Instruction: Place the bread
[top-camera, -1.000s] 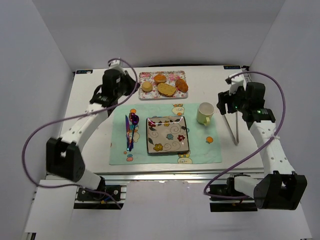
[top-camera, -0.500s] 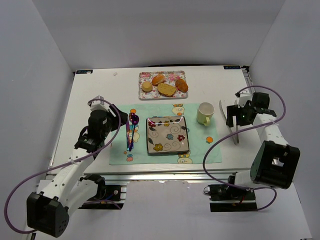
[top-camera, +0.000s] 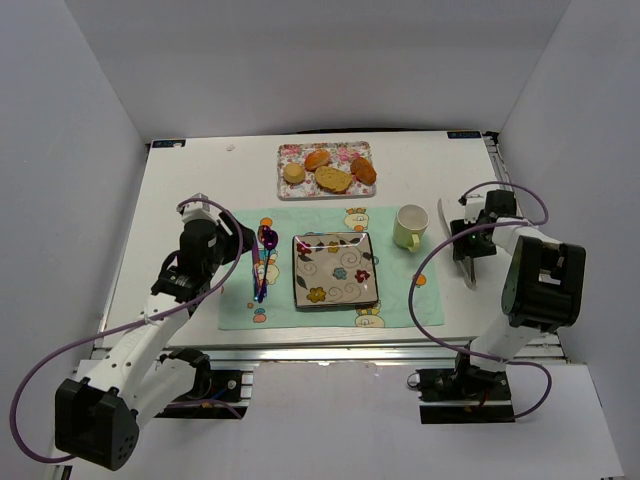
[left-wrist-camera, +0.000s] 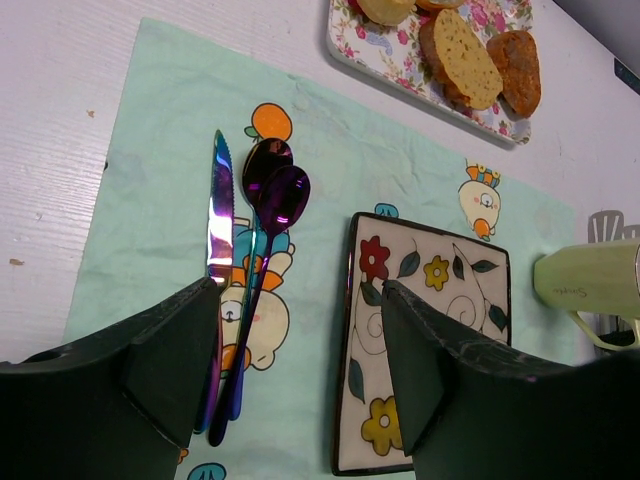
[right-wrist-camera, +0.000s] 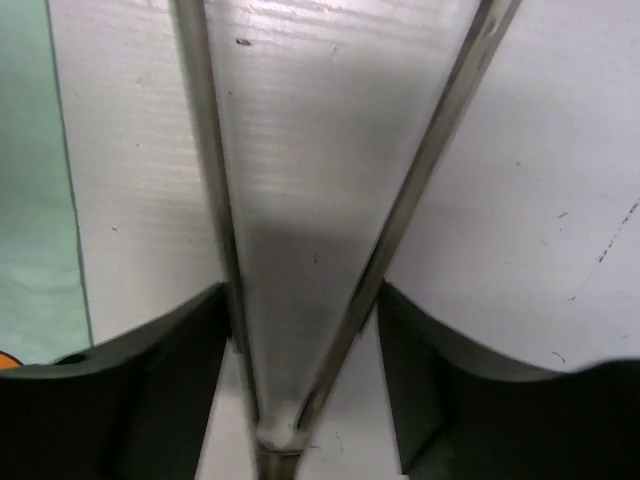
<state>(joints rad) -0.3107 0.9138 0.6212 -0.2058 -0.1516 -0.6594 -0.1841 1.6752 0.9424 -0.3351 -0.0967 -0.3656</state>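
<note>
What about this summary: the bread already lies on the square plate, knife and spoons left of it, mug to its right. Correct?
Not quite. The top external view shows the bread on the floral tray at the far side; the square plate is bare. The knife and spoons do lie left of it, the mug to its right.

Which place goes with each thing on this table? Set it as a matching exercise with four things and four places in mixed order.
Things: 1 bread; 2 knife; 3 mug; 4 tongs.
Places: A on the bare table, right of the mat; B on the floral tray; C on the mat, left of the square plate; D on the mat, right of the square plate.
Pairs: 1-B, 2-C, 3-D, 4-A.
</note>
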